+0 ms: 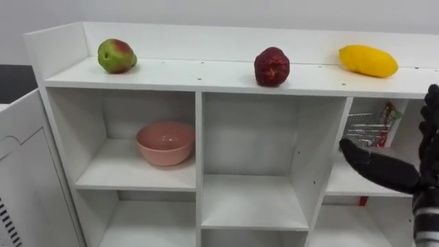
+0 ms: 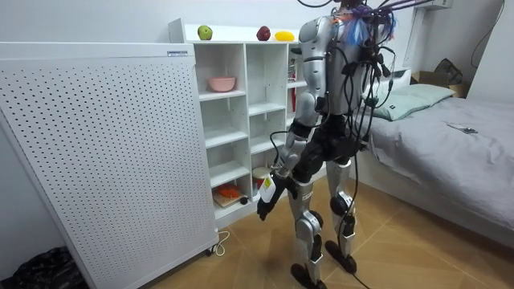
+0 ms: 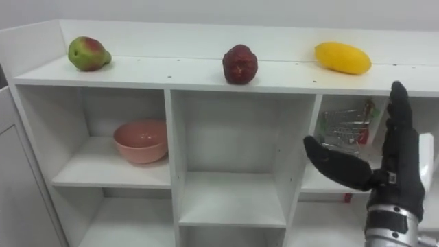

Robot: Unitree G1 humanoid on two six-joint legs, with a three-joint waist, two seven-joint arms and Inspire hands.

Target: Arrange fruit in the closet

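Up on the top shelf (image 3: 164, 74) the yellow fruit (image 3: 343, 57) lies lengthwise left to right, above and slightly left of the right hand (image 3: 401, 168), whose fingers (image 3: 396, 110) are straight and empty. The red fruit (image 3: 240, 65) and pear (image 3: 87, 53) sit farther left; the left hand (image 2: 263, 205) hangs low.

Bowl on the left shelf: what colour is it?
The bowl is pink, clearest in the left eye view.
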